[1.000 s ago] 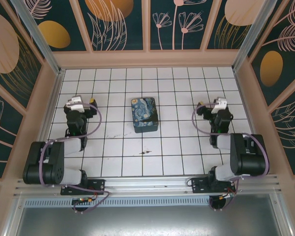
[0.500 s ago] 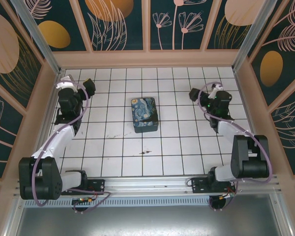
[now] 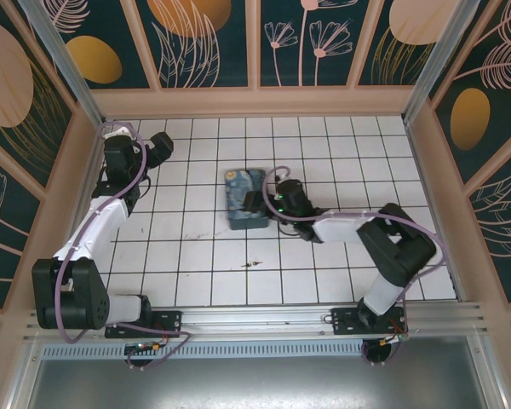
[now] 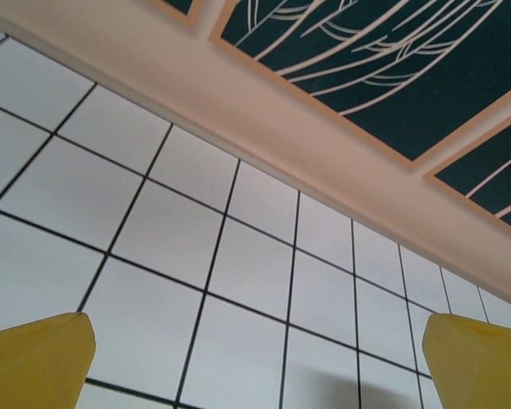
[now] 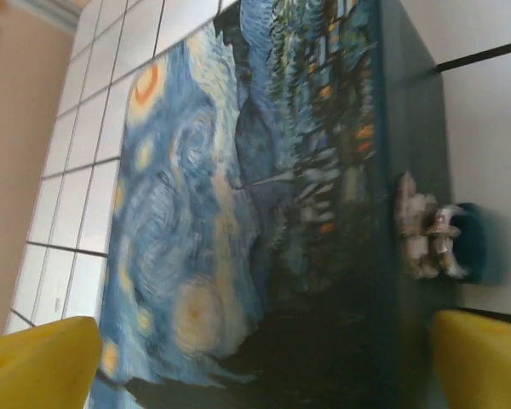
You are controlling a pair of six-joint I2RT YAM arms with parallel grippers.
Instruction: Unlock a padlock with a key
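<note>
Top: right jaws at the painted box (image 3: 237, 194); key (image 3: 251, 265) lies crosswise on the table (image 3: 196, 281), back toward my bases, right arm nearer. Left wrist: left jaws spread. Right wrist: right jaws spread; padlock (image 5: 470, 247) just ahead, against the box's side.

Robotics lab test cell: a white gridded table (image 3: 204, 256) boxed in by floral-printed wall panels (image 3: 324, 43), with an aluminium mounting rail (image 3: 255, 322) along its near edge.

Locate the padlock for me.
In the right wrist view, at the right, the padlock sits against the dark side of the box, at its metal latch.
</note>
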